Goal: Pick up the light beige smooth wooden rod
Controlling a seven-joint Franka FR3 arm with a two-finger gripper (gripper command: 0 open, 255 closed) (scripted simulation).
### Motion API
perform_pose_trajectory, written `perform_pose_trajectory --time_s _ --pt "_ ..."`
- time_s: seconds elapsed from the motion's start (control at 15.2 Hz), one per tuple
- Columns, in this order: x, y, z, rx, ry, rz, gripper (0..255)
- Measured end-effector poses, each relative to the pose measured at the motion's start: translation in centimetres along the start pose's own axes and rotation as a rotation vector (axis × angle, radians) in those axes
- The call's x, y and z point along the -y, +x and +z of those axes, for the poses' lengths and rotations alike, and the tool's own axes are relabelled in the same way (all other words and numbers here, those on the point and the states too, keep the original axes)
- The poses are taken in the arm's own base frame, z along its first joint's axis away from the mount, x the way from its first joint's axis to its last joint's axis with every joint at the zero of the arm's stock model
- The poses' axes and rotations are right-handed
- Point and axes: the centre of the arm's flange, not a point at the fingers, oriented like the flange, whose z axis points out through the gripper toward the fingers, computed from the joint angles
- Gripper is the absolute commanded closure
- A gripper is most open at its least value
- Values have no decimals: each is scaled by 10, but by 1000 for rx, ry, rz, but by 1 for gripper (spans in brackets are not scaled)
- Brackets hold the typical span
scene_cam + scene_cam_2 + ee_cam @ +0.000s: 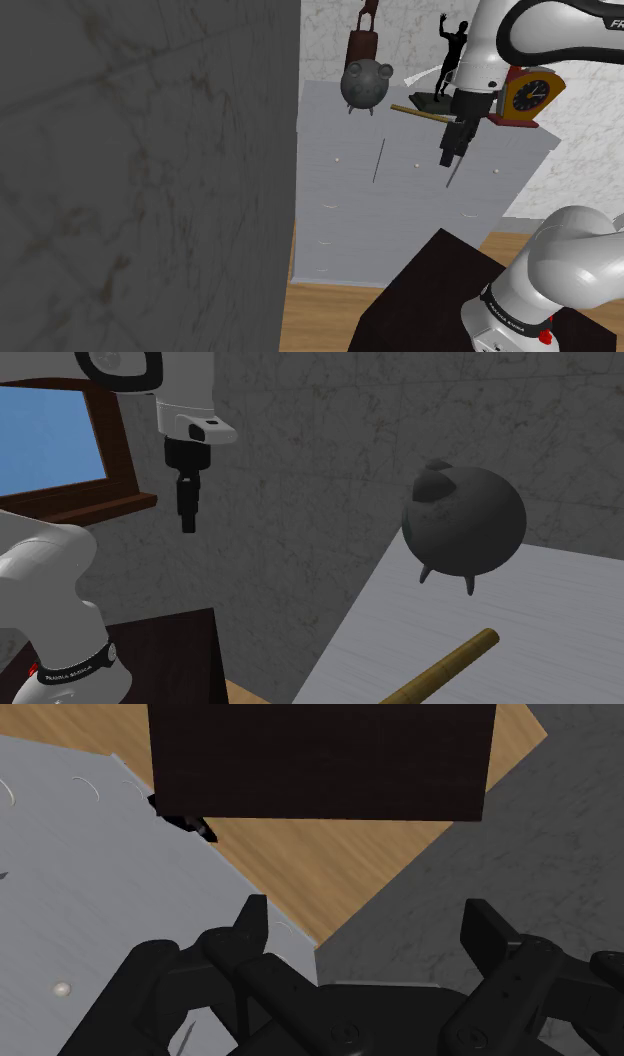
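The rod (440,671) is smooth wood, the pot (465,517) matt grey.

The rod (440,674) runs off the second exterior view's bottom edge, just 1 end showing. In the shoulder view the arm (480,60) covers part of the clock (528,95), and the brown piece (363,42), perhaps a jug, is clipped at the top.

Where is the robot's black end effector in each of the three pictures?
Shoulder view: the end effector hangs right of centre, seen against the grey drawer unit, just below the rod.
Second exterior view: upper left, under the white wrist, against the grey wall.
Wrist view: its fingers stand apart, with the wood floor beyond them.
Shared landmark: the dark stand.
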Motion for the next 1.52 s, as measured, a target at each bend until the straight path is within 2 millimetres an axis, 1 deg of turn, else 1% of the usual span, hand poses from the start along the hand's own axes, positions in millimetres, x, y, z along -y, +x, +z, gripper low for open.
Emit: perform_pose_trajectory --time_s 0.07,0.2,0.46,0.59,0.66,0.99,1.06,1.19,1.45,1.52 --pt "0 0 0 0 0 0 0" --pt "-13 7 -3 -3 -3 -8 0" --pt "-56 28 -2 -12 -13 -33 0" --pt "-76 43 -3 -18 -19 -47 0" --pt "-89 48 -2 -20 -22 -53 0" --pt "-143 78 -7 -33 -37 -87 0" --pt "-153 88 -7 -36 -40 -94 0" --pt "-176 100 -11 -41 -46 -107 0" --pt "-216 129 -18 -51 -57 -134 0" --pt "-224 136 -16 -54 -60 -141 0"
